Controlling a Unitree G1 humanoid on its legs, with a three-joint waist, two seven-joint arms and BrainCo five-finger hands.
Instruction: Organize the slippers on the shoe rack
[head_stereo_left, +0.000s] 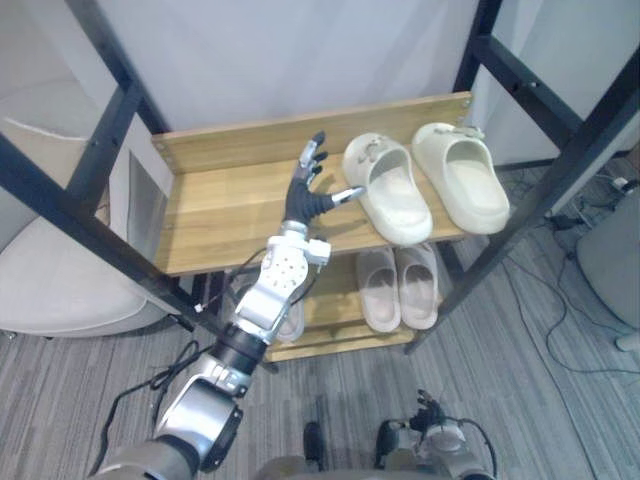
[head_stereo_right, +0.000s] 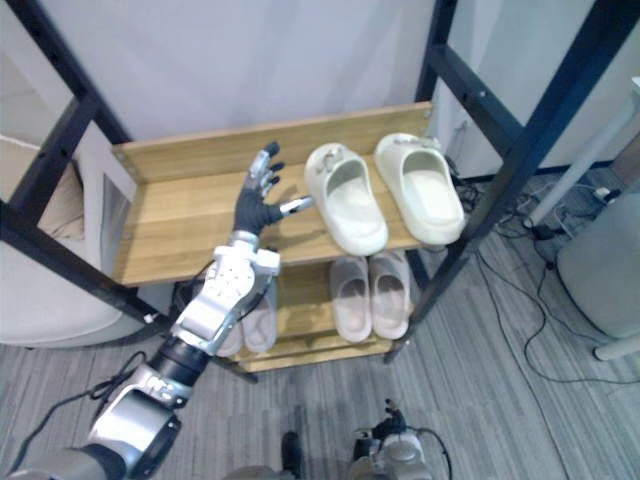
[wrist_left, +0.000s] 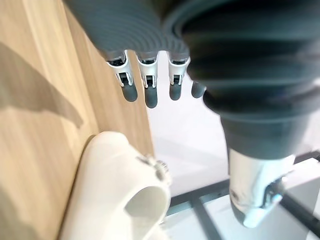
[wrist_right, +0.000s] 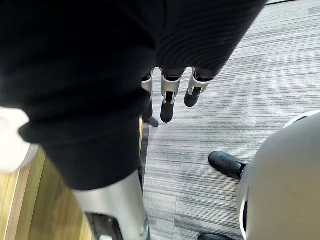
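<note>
My left hand (head_stereo_left: 308, 192) is raised over the upper shelf (head_stereo_left: 225, 215) of the shoe rack (head_stereo_left: 98, 150). It is released, fingers (wrist_left: 150, 87) straight and fanned toward the back of the rack, holding nothing. The thumb sticks out sideways toward the nearest slipper, its tip just beside the slipper's side; I cannot tell whether it touches.

That nearest slipper is the left cream slipper (head_stereo_left: 392, 192), a thick, rounded slide lying flat on the pale wood. The right cream slipper (head_stereo_left: 462, 175) lies close alongside it, at the right end of the shelf. Both rest sole down, toes pointing to the back edge. The rest of the upper shelf, under and to the left of my hand, is bare wood. A low wooden lip runs along its back edge, and black metal bars frame the rack on both sides.

Below, the lower shelf (head_stereo_left: 335, 345) holds a beige pair (head_stereo_left: 398, 288) side by side, directly under the cream ones, toes also to the back. Further left on that shelf, more pale slippers (head_stereo_right: 250, 322) show partly behind my forearm; I cannot make out how they lie.

My right hand (wrist_right: 168, 97) hangs low beside the rack, fingers relaxed and pointing down at grey carpet (wrist_right: 250, 90), gripping nothing.
</note>
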